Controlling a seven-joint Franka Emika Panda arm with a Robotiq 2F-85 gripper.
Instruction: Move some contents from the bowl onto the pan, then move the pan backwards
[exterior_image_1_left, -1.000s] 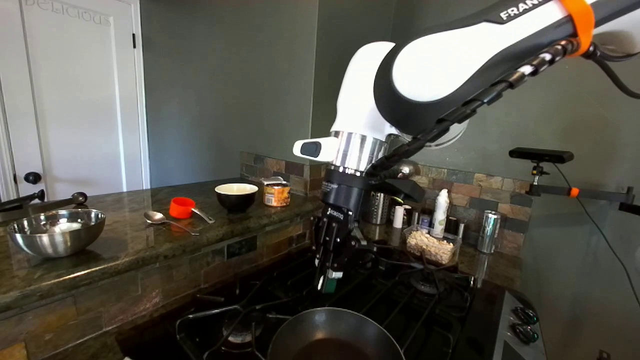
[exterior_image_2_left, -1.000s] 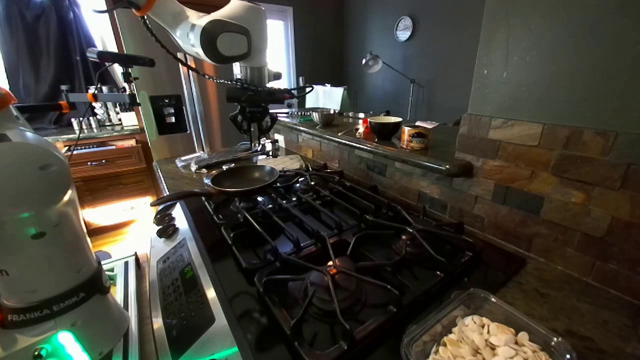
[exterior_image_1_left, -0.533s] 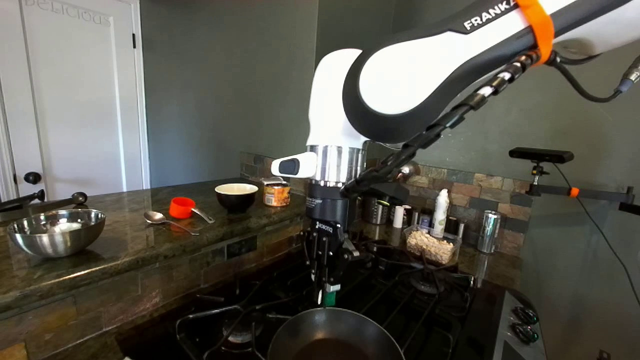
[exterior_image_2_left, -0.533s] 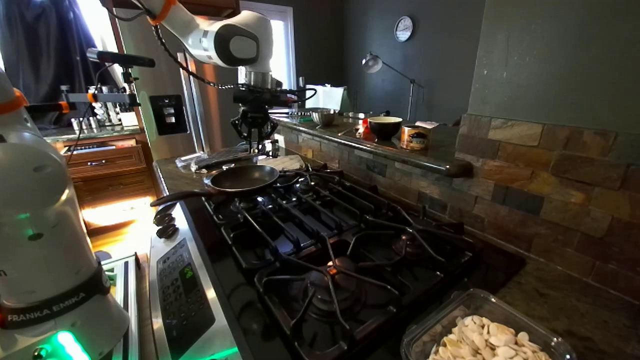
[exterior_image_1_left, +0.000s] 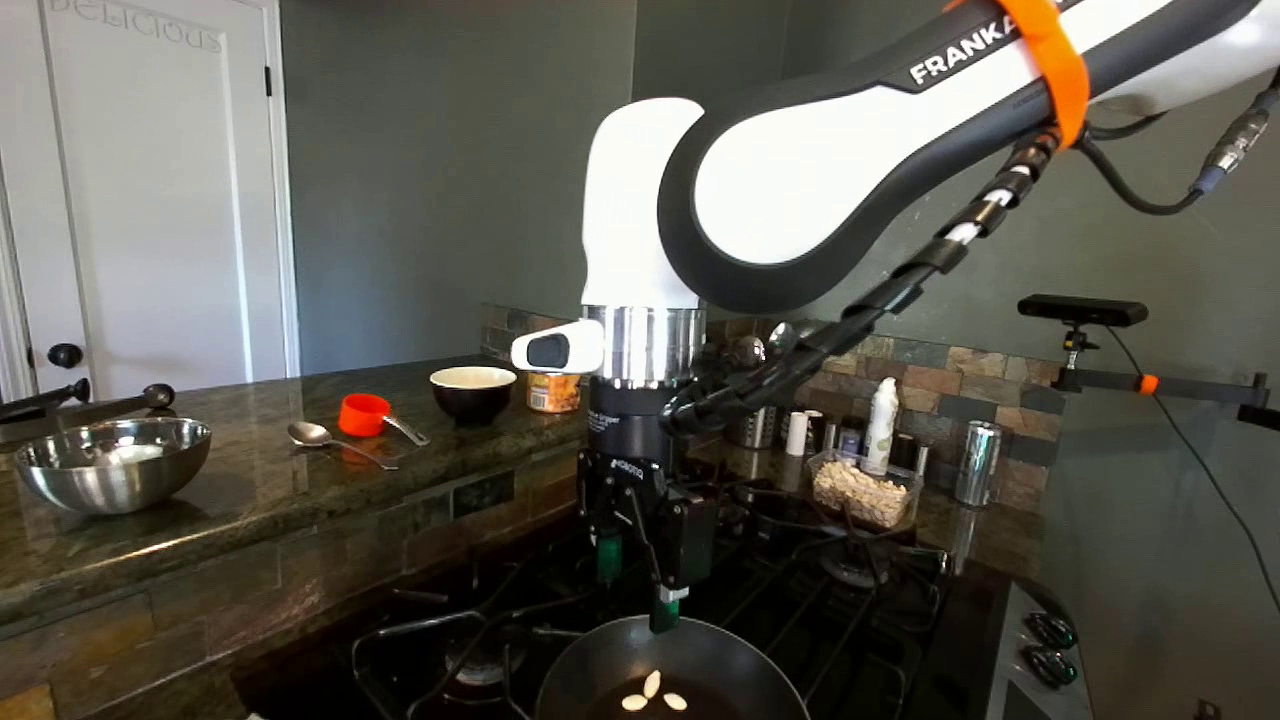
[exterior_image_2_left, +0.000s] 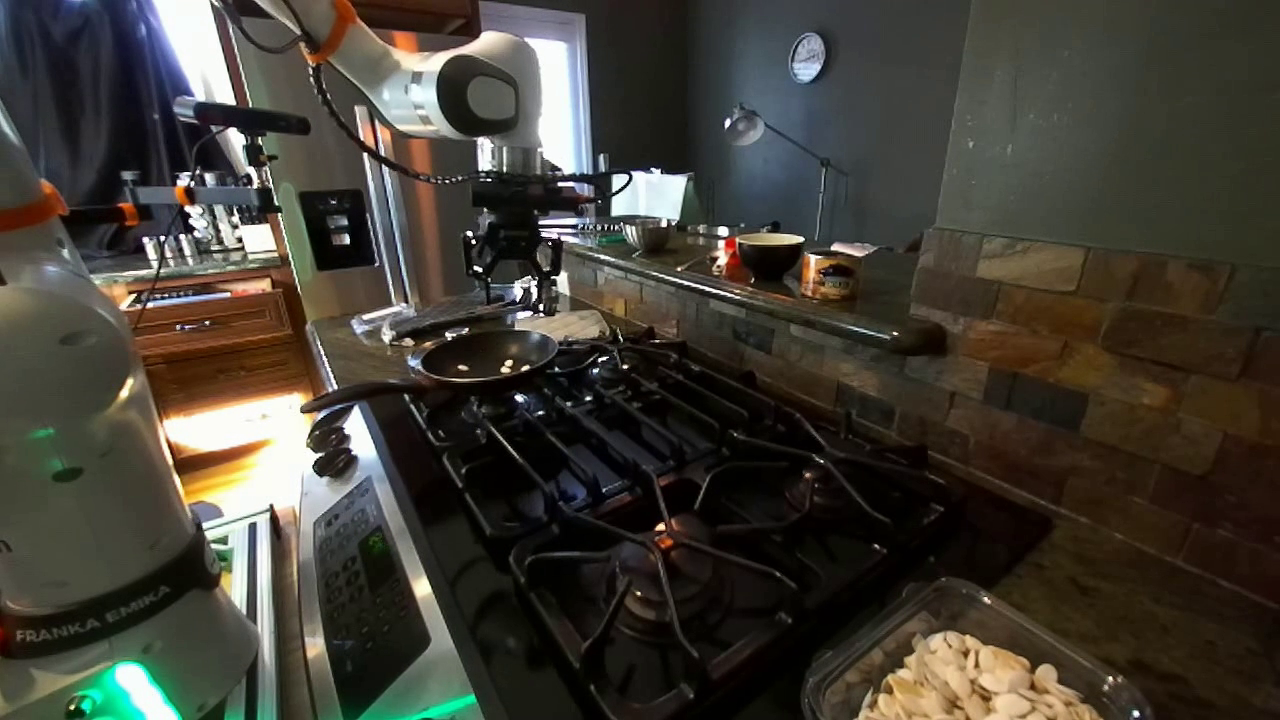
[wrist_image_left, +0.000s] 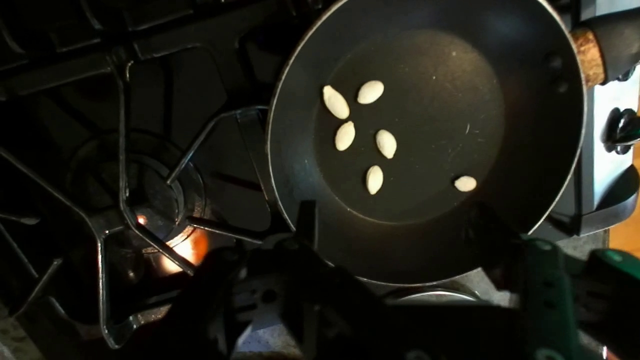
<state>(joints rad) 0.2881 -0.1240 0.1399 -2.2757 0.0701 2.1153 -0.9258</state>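
The dark pan (exterior_image_1_left: 710, 650) rests on the stove in both exterior views, its handle (exterior_image_2_left: 360, 393) pointing towards the control panel. Several pale seeds, the contents (wrist_image_left: 386, 143), lie scattered on its floor in the wrist view. Above the pan's rim my gripper (exterior_image_1_left: 636, 588) points down with its fingers spread; nothing shows between them. The wrist view has the gripper (wrist_image_left: 395, 220) apart from the seeds, one finger on either side over the near part of the pan. The bowl, a clear plastic tub (exterior_image_2_left: 880, 640), holds a heap of the same seeds at the stove's opposite end.
Iron grates (exterior_image_2_left: 620, 440) cover the stove. On the raised ledge stand a steel bowl (exterior_image_1_left: 120, 475), a red measuring cup (exterior_image_1_left: 363, 415), a spoon (exterior_image_1_left: 312, 434), a black bowl (exterior_image_1_left: 473, 402) and a food can (exterior_image_1_left: 553, 393). A white spray bottle (exterior_image_1_left: 880, 425) stands beside the tub.
My gripper has opened from nearly shut. Seeds now lie in the pan, which was bare before. Pan and tub have not moved.
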